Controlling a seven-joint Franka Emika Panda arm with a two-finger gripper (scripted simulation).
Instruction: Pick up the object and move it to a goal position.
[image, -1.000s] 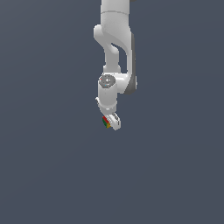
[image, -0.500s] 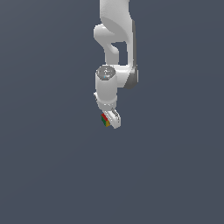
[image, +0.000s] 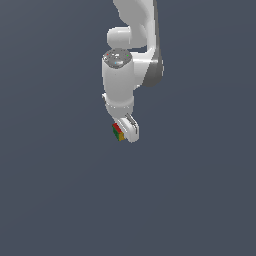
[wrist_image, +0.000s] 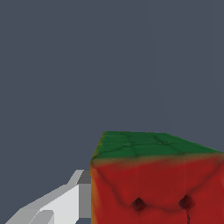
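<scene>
Jaws of the gripper (image: 125, 133) clamp the cube (image: 118, 132) near its edge, so a jolt in transit may let it slip and fall short of the goal.

**Colours on show: white arm, three-coloured cube, slate backdrop**

You see a glossy white arm (image: 125, 75) with a grey-shaded elbow and a white gripper (image: 127, 132). The cube (image: 118, 132) shows red, green and yellow faces. In the wrist view its red face carries two dark pits, its green face a faint grid. The background is uniform slate blue-grey.
</scene>
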